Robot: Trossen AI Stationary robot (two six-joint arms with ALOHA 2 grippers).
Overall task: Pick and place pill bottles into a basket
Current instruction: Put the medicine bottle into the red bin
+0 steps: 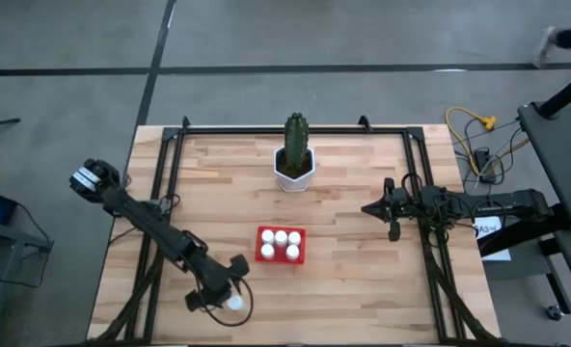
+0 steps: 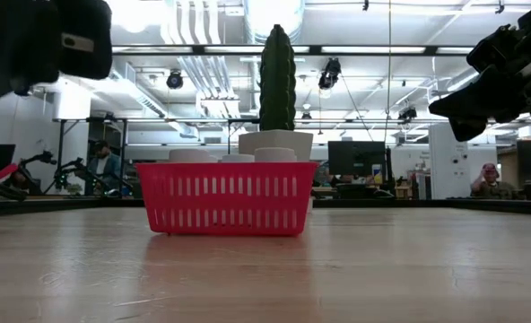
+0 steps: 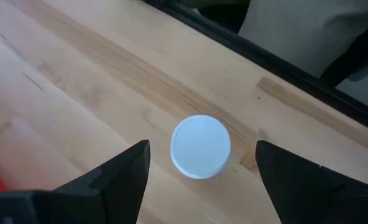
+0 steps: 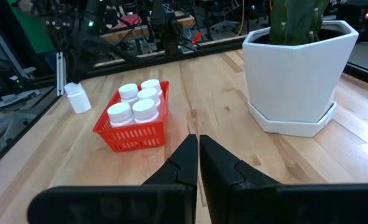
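Note:
The red basket (image 1: 281, 245) stands mid-table and holds several white pill bottles (image 1: 281, 237); it also shows in the low view (image 2: 225, 197) and the right wrist view (image 4: 134, 124). One more pill bottle (image 3: 200, 147) stands upright on its base on the table near the near edge, left of the basket (image 1: 234, 303) (image 4: 78, 98). My left gripper (image 3: 199, 171) is open above it, with one finger on either side of the cap and not touching it. My right gripper (image 4: 198, 155) is shut and empty, above the table's right side (image 1: 374, 208).
A white hexagonal pot with a green cactus (image 1: 294, 162) stands behind the basket toward the far edge (image 4: 296, 74). A black frame rail (image 3: 283, 62) runs along the table edge close to the loose bottle. Bare wood lies between the basket and my right gripper.

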